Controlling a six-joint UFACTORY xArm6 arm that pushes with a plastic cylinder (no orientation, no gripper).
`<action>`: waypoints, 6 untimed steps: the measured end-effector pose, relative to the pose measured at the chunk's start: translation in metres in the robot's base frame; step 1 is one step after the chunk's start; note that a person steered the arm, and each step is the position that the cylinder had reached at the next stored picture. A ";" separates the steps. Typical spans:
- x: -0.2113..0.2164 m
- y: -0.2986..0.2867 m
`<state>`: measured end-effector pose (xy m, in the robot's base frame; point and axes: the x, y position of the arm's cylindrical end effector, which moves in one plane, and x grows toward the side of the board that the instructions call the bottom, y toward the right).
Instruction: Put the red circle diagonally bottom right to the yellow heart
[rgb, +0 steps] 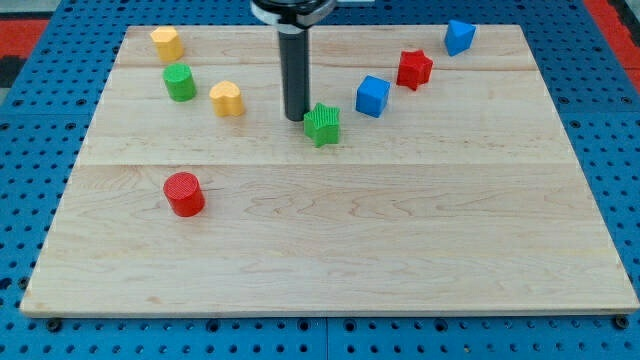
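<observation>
End effector is a plain dark rod, no jaws, so nothing to open, close or grip; its tip (295, 119) sits on the wooden surface (400, 250) in the upper middle of the board. Holding nothing.

Green star block (322, 124) is just beside the tip on the view's right, close enough that contact can't be ruled out; can't tell if touching.

Further right of the tip: blue cube (372, 96), near the star but apart from it. Beyond that, right and slightly toward the view's top, red star-like block (414, 69). Farthest right and top, blue block (459, 37), shape roughly wedge or pentagon, not clear.

Left of the tip: yellow heart (228, 98), near, roughly level with the tip, slightly higher in view. Past it, green cylinder (180, 82), just up-left of the heart, not touching. Farther toward the top left, yellow block (166, 43), looks hexagonal, near the surface's top-left corner.

Red circle (cylinder) (184, 194) is well apart from the tip, down and to the view's left. Relative to the yellow heart it lies toward the view's bottom and a bit left, so bottom-left of the heart. It stands upright, alone, no other block near it.
</observation>
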<state>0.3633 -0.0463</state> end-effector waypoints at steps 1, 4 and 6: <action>0.030 -0.043; 0.177 -0.121; 0.138 -0.066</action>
